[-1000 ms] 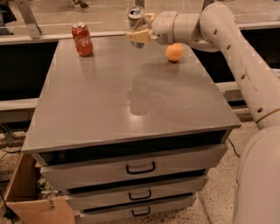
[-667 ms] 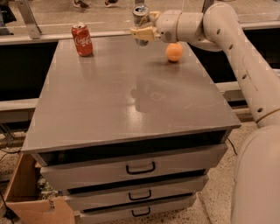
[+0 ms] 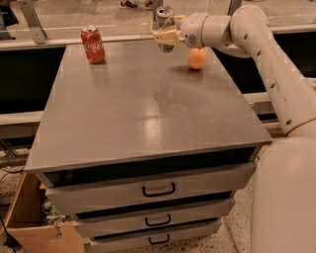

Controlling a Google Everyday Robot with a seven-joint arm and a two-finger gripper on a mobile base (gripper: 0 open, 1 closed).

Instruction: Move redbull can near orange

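The gripper (image 3: pixel 164 37) is closed around the redbull can (image 3: pixel 164 16), holding it at the rear of the bench (image 3: pixel 148 123), just beside the orange (image 3: pixel 197 58). The can appears lifted, though its base is obscured. Remaining steps: lower the can near the orange and release.

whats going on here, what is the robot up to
The robot's arm reaches over the far edge of the grey drawer cabinet, and its hand is closed on the redbull can. The can is close to the orange, which sits on the cabinet top just beside the hand; I cannot tell whether the can touches the surface. A red Coca-Cola can stands alone near the far left corner.
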